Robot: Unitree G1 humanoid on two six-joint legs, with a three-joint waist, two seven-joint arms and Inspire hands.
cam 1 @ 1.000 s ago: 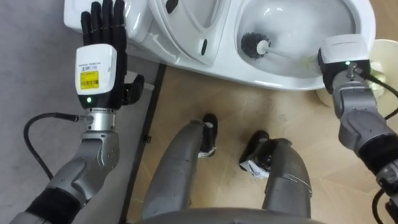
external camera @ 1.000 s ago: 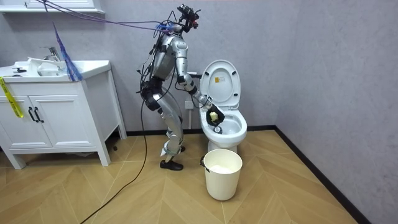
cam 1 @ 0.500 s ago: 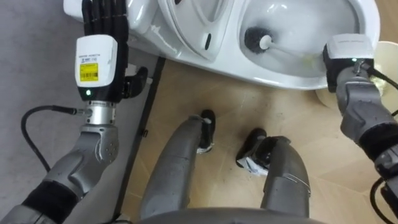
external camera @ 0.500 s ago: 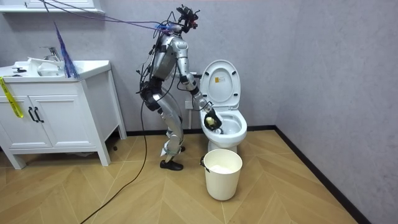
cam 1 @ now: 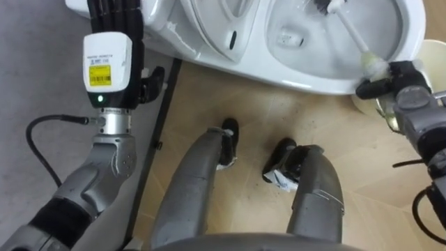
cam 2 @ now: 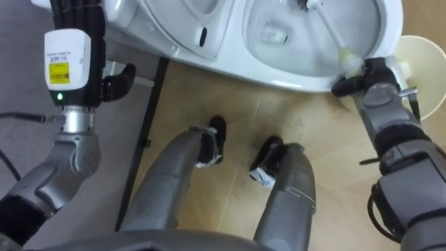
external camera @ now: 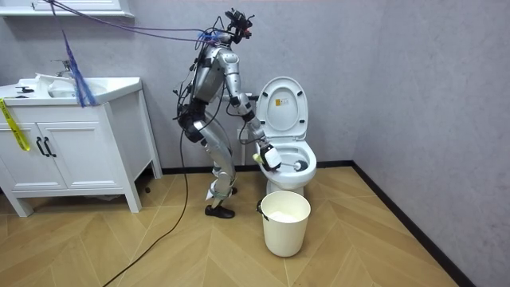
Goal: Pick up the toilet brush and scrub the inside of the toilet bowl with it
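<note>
Left hand (cam 1: 108,59): fingertips cut off by the top edge of the left eye view. Toilet brush (cam 1: 348,33): most of the head is lost at the same edge, and the handle's end sticks out past the closed right hand (cam 1: 398,72). Toilet (cam 1: 306,73): far rim of the bowl out of frame. Bucket (cam 1: 433,56): partly covered by the right hand and cut by the right edge. In the room view the grip is too small to judge.

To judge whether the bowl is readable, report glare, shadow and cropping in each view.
Left eye view: the white porcelain toilet bowl shows soft sheen, no harsh glare; the white-handled, dark-bristled toilet brush in the right hand is cut by the top edge. Room view: even light, shadow beneath the white vanity cabinet.
</note>
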